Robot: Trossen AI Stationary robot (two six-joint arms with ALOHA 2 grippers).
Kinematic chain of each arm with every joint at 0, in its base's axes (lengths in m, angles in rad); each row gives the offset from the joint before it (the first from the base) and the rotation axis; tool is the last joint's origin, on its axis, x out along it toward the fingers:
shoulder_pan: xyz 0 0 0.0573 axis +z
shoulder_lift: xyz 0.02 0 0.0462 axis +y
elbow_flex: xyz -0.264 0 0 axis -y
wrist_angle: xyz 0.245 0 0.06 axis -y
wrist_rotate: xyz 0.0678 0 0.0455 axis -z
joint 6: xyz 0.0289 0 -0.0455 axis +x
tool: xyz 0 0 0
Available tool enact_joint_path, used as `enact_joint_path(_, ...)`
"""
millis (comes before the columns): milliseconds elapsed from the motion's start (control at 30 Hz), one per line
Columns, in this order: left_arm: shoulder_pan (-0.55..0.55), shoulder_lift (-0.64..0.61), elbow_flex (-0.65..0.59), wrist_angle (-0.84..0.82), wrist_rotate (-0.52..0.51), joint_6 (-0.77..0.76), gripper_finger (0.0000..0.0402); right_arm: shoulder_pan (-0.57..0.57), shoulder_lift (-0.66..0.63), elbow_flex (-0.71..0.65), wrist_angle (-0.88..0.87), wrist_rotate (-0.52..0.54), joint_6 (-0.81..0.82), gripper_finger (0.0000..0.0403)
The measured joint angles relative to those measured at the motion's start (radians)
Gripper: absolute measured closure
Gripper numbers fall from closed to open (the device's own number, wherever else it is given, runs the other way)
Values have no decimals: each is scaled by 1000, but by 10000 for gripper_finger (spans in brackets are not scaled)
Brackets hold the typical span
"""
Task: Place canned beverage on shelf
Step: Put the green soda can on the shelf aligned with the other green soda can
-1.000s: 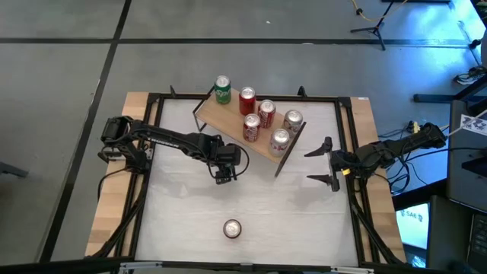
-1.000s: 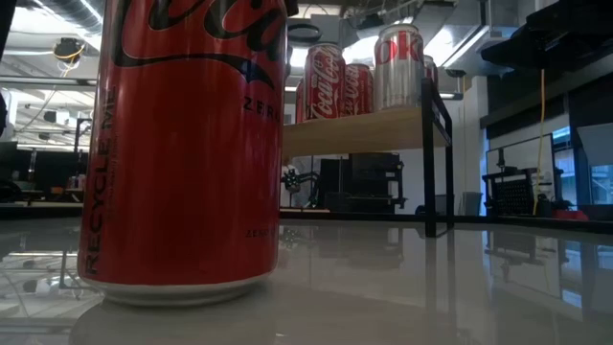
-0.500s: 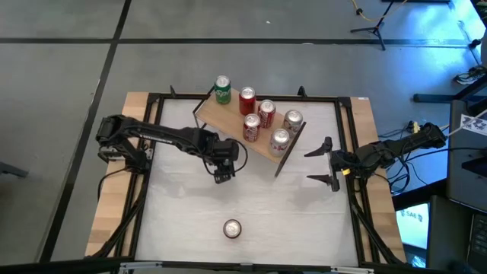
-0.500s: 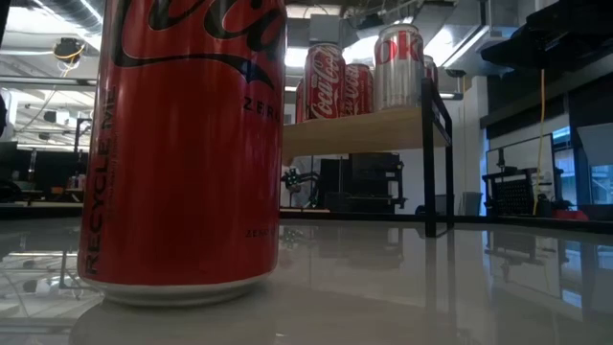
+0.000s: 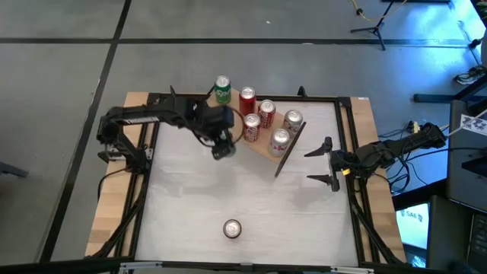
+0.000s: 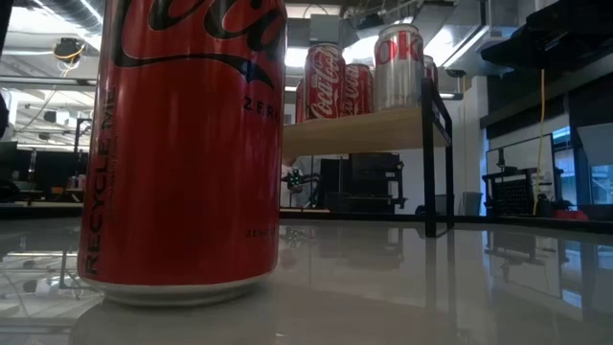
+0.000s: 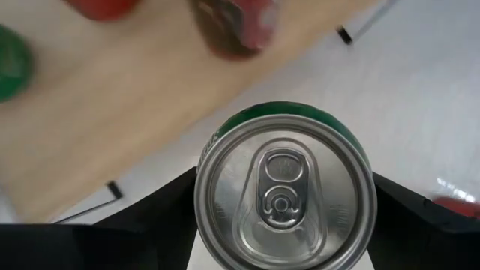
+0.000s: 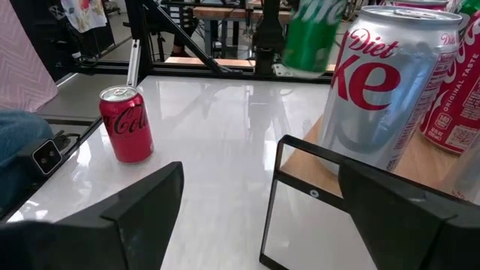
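left gripper (image 5: 221, 149) clamped on a green can (image 7: 285, 184) over the shelf (image 5: 262, 148) edge, right gripper (image 5: 328, 161) waiting, fingers spread, nothing held

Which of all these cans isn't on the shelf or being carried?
The red Coca-Cola Zero can standing alone on the white table. The others stand on the shelf, and the left end effector holds a green can.

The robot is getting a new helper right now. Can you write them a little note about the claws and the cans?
Left claw: shut on a green can, held above the shelf's near edge.
Right claw: open, empty, waiting at the table's right side.
Done: six cans on the shelf, including a green one and a silver one.
Left: set the held can down, then fetch the red can standing alone at the table's front.
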Motion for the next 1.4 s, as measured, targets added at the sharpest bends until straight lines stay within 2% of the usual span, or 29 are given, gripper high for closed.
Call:
enact_joint_path(267, 118, -1, 136, -100, -18, 45, 125, 0, 0, 0, 36, 0, 0, 54)
enact_joint_path(533, 250, -1, 138, -153, -31, 105, 125, 0, -66, 0, 85, -104, -30, 54)
enact_joint_path(867, 405, 3, 136, -151, -44, 232, 125, 0, -209, 0, 5, -88, -98, 54)
enact_joint_path(1167, 453, 3, 133, -134, -29, 288, 125, 0, -258, -98, 52, -78, -104, 54)
enact_joint_path(1400, 453, 4, 51, -66, -6, 325, 125, 0, -352, -204, 137, -78, -104, 54)
